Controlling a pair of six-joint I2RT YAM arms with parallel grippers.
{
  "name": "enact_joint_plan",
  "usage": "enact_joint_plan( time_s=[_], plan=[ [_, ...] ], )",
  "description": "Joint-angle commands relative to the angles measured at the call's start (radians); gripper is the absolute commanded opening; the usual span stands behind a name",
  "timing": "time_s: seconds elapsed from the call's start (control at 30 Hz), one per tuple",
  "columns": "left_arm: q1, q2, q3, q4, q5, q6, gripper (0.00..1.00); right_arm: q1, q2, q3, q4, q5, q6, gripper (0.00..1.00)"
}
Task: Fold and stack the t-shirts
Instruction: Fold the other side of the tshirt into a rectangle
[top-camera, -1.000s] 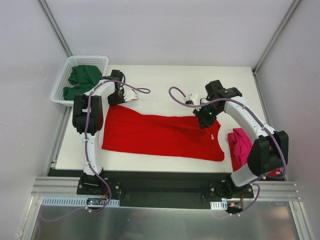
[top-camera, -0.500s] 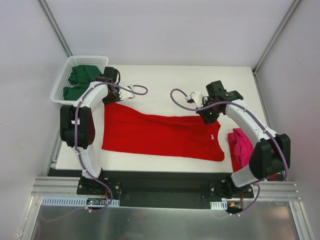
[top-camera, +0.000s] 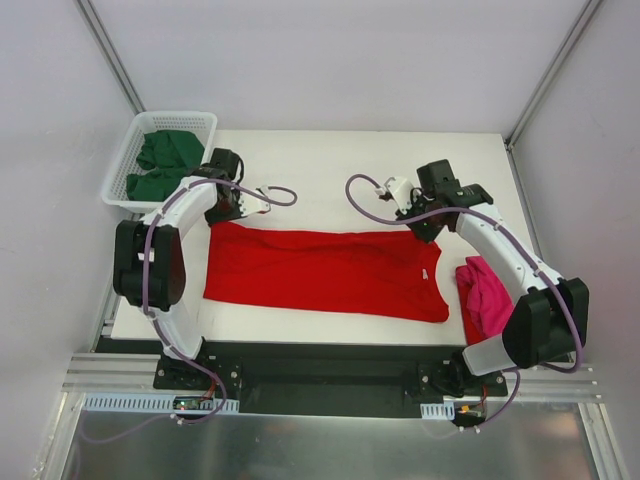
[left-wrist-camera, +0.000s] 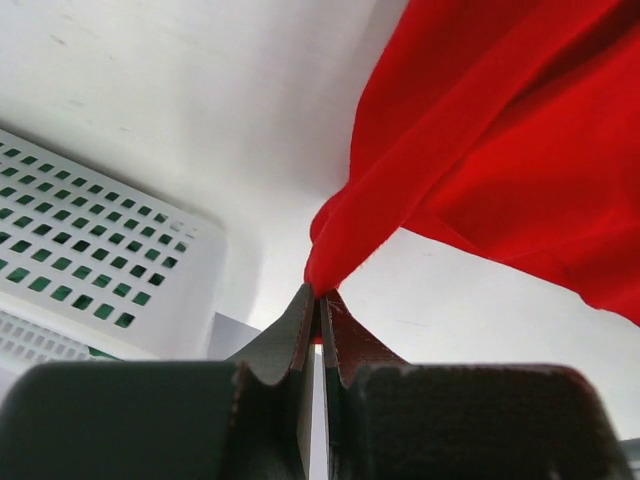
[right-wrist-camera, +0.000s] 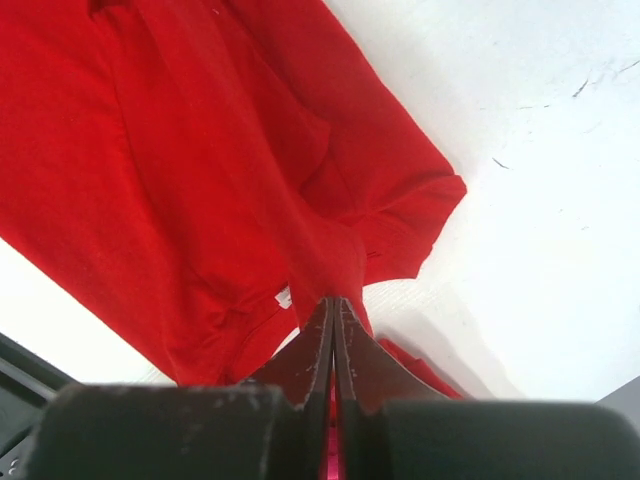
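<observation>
The left end effector (left-wrist-camera: 317, 298) pinches the red t-shirt (top-camera: 320, 272) at ten o'clock; the right end effector (right-wrist-camera: 333, 300) pinches it at two o'clock.

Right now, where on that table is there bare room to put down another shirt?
The widest bare patch of table is the far strip beyond the red t-shirt, from the basket to the right corner. The near edge strip is thin; the pink t-shirt crowds the right side.
</observation>
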Motion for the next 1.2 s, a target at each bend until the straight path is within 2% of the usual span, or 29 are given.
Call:
enact_joint_plan(
  time_s=[0.0, 0.43, 1.17],
  plan=[
    [-0.021, -0.103, -0.043, -0.03, -0.029, -0.022, 0.0, -0.015, -0.039, 0.032, 0.014, 0.028, 0.02, 0.01],
    [-0.019, -0.207, -0.147, -0.032, -0.061, -0.025, 0.0, -0.017, -0.022, 0.052, 0.021, 0.08, 0.036, 0.01],
    [-0.044, -0.354, -0.236, -0.053, -0.021, -0.05, 0.0, -0.023, -0.045, 0.065, 0.014, 0.155, 0.039, 0.01]
  ],
)
